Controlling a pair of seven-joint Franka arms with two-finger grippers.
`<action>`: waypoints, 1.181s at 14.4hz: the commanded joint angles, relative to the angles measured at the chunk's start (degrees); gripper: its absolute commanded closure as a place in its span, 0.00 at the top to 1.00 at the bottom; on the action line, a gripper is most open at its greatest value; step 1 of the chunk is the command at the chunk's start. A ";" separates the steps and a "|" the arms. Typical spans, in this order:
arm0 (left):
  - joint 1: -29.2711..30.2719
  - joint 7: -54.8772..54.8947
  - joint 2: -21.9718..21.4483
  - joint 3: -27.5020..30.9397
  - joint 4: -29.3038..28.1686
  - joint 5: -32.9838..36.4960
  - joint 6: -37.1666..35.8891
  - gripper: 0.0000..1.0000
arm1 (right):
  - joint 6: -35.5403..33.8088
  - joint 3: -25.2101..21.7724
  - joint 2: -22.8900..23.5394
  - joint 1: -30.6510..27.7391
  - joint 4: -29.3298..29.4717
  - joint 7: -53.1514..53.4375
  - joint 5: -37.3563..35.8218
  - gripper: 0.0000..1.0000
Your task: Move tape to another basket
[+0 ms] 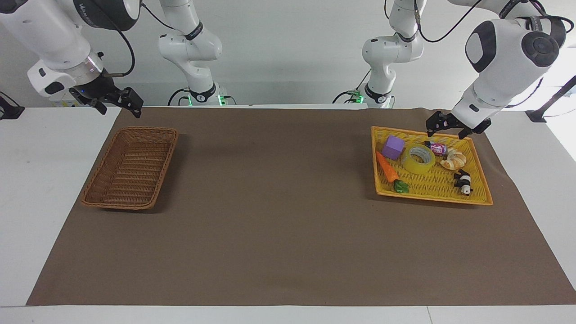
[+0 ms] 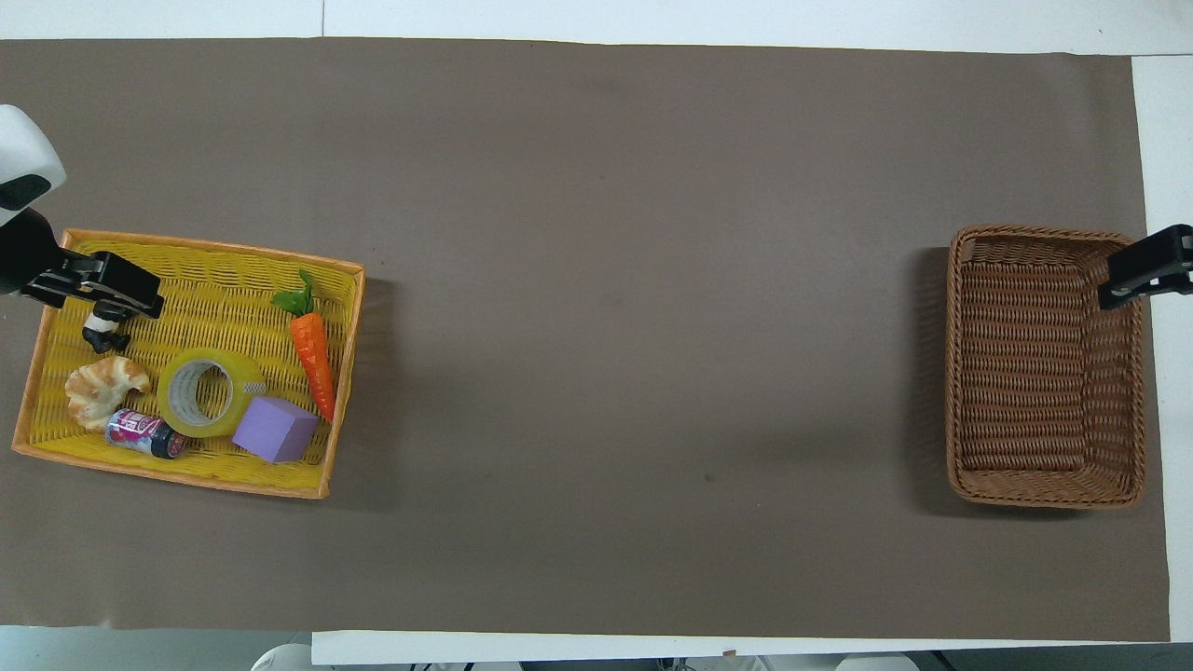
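The tape (image 1: 418,159) (image 2: 198,392), a yellow translucent roll, lies flat in the middle of a flat yellow tray (image 1: 423,195) (image 2: 186,471) at the left arm's end of the table. My left gripper (image 1: 445,130) (image 2: 112,289) hangs open in the air over the tray's outer end, by the panda, apart from the tape and holding nothing. The brown wicker basket (image 1: 146,130) (image 2: 1044,233) stands with nothing in it at the right arm's end. My right gripper (image 1: 120,108) (image 2: 1142,270) waits open in the air over the basket's outer side, toward the end farther from the robots.
Around the tape in the tray lie a purple cube (image 1: 393,147) (image 2: 275,429), a toy carrot (image 1: 387,167) (image 2: 314,359), a croissant (image 1: 453,159) (image 2: 102,387), a small can (image 1: 436,147) (image 2: 144,433) and a panda figure (image 1: 463,182) (image 2: 102,331). Brown mat stretches between tray and basket.
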 commanded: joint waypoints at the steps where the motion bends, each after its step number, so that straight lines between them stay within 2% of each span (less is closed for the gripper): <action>1: 0.26 -0.53 -0.78 -0.21 -0.64 1.02 -0.35 1.00 | 0.60 0.31 -1.42 -0.45 -1.67 -1.20 0.20 0.99; 9: 0.26 -1.31 -1.57 -0.12 -1.43 1.02 -0.35 1.00 | 0.60 0.31 -1.42 -0.45 -1.67 -1.20 0.20 0.99; 10: 0.35 -1.40 -2.62 -0.12 -4.05 1.02 1.82 1.00 | 0.60 0.31 -1.42 -0.45 -1.67 -1.20 0.20 0.99; 11: 0.70 -1.23 -4.89 -0.03 -9.12 1.02 7.67 1.00 | 0.60 0.31 -1.42 -0.45 -1.67 -1.20 0.20 0.99; 13: 3.15 -0.70 -10.43 -0.03 -24.92 1.02 23.84 1.00 | 0.60 0.31 -1.42 -0.45 -1.67 -1.20 0.20 0.99; 14: 3.34 -0.35 -10.37 -0.03 -28.82 1.02 28.17 1.00 | 0.60 0.31 -1.42 -0.45 -1.67 -1.20 0.20 0.99; 17: 6.05 -0.26 -5.72 -0.03 -30.53 1.02 34.18 1.00 | 0.60 0.31 -1.42 -0.45 -1.67 -1.20 0.20 0.99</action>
